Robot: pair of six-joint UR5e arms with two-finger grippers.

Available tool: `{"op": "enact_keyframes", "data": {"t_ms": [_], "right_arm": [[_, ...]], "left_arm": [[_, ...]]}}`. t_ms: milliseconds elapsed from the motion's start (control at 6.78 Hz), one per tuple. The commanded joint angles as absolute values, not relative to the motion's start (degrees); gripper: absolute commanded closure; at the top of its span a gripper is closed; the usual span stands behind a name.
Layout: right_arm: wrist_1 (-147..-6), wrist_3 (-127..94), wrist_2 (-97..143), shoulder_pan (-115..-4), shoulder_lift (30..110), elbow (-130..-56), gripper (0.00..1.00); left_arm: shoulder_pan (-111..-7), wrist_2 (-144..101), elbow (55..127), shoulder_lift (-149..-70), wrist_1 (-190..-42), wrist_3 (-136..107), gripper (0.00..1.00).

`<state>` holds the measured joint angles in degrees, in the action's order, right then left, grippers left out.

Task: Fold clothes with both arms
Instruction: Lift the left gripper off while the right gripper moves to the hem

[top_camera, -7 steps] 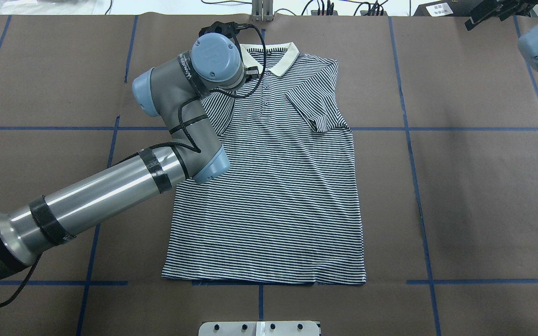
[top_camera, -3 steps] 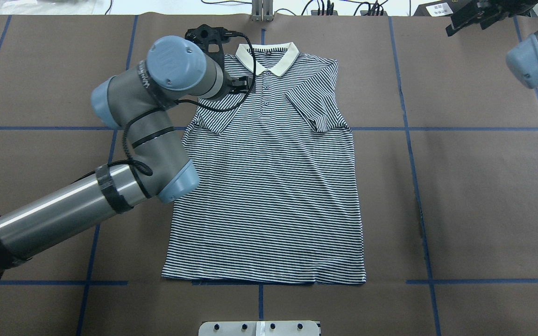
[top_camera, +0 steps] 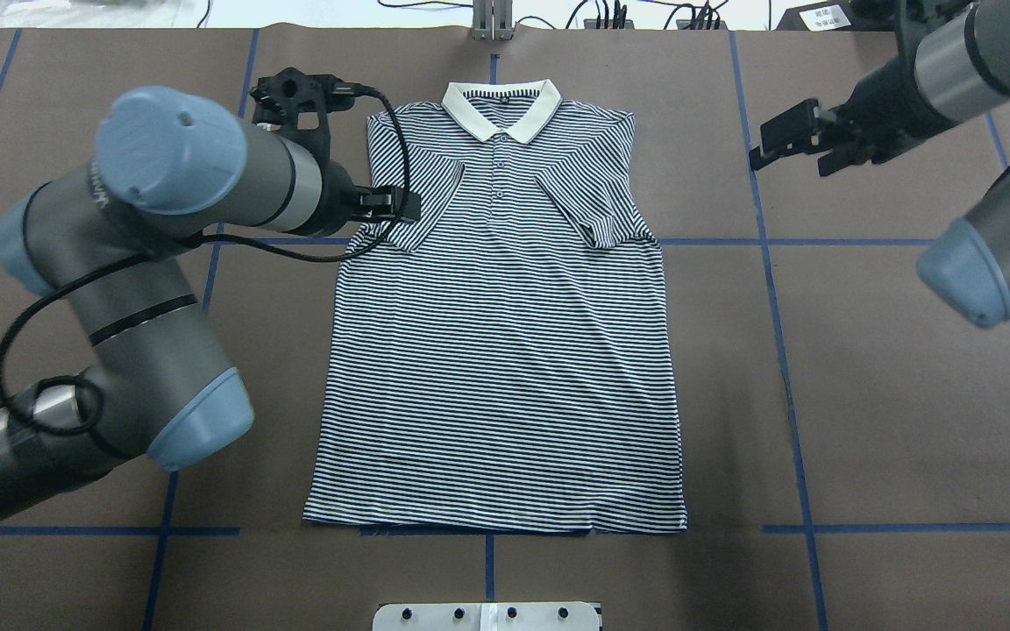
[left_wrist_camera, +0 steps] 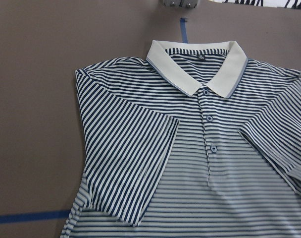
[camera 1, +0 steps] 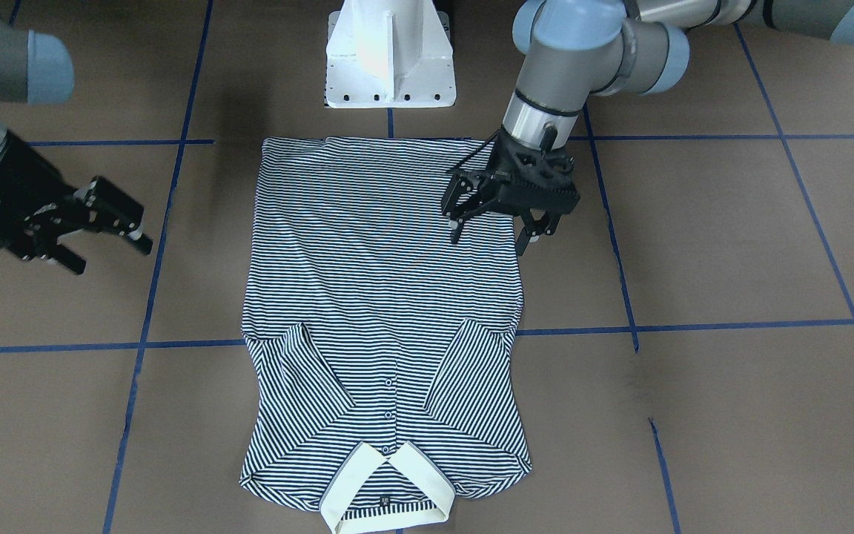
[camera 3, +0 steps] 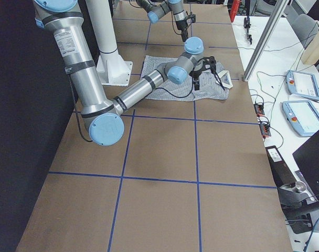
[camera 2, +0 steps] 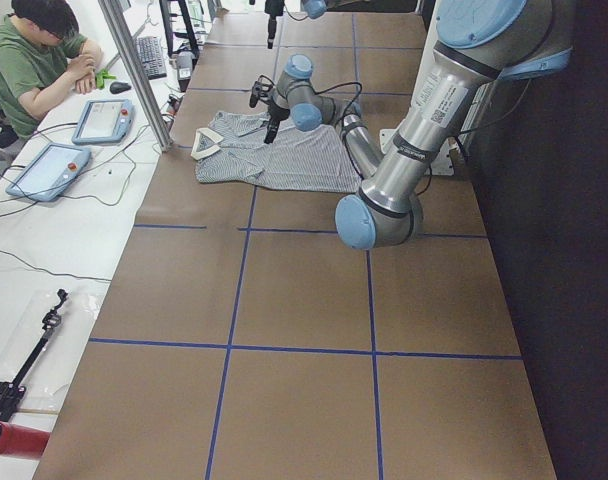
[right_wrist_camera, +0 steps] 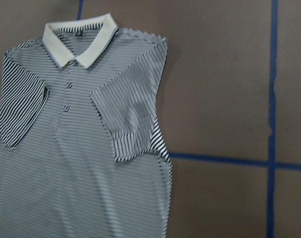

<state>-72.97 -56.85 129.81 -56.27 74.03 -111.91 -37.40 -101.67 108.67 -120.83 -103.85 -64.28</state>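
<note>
Front-facing view: a navy-and-white striped polo shirt (camera 1: 386, 297) lies flat, front up, on the brown table (camera 1: 731, 259). Its cream collar (camera 1: 386, 482) is at the bottom of the view and both short sleeves are folded in across the chest. The left gripper (camera 1: 490, 236) hangs above the shirt's side edge, jaws spread wide, holding nothing. The right gripper (camera 1: 113, 257) hovers off the shirt over bare table, also spread and empty.

Overhead view: the shirt lies in the middle among blue tape lines (top_camera: 821, 241), collar away from the robot. The left gripper is beside one folded sleeve. The right gripper is well apart from the opposite shoulder.

Exterior left view: the near left arm (camera 2: 404, 150) bends toward the distant shirt. A person (camera 2: 29, 60) sits at a white bench (camera 2: 44, 250).

Exterior right view: the near right arm (camera 3: 144, 86) reaches toward the shirt.

Left wrist view: collar, buttoned placket and a folded sleeve (left_wrist_camera: 130, 163) fill the picture.

Right wrist view: the shirt's upper half lies at the left, with bare table beside it.
</note>
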Motion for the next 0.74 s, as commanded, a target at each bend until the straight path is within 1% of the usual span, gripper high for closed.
{"op": "enact_keyframes", "data": {"t_ms": [0,147,295,442,590], "right_arm": [[-73.04,-76.29,112.72,-36.07,85.99,-129.39,0.0],[-73.04,-83.6,101.1,-24.55,89.44,-132.59,0.03],[-73.12,-88.02,90.63,-15.47,91.82,-133.06,0.08],[-73.3,-89.55,84.87,-10.51,93.06,-133.07,0.09],[-73.3,-90.6,84.21,-9.15,93.42,-132.72,0.08]], "left_arm": [[-31.85,-101.69,120.81,-111.06,-102.74,-69.13,0.0],[-27.21,-100.12,124.76,-105.87,-102.74,-71.87,0.0],[-21.68,-96.54,127.59,-101.99,-102.74,-77.11,0.0],[-15.62,-93.28,128.31,-100.65,-102.66,-83.0,0.0],[-10.42,-89.42,127.97,-98.98,-102.66,-87.58,0.07]]}}
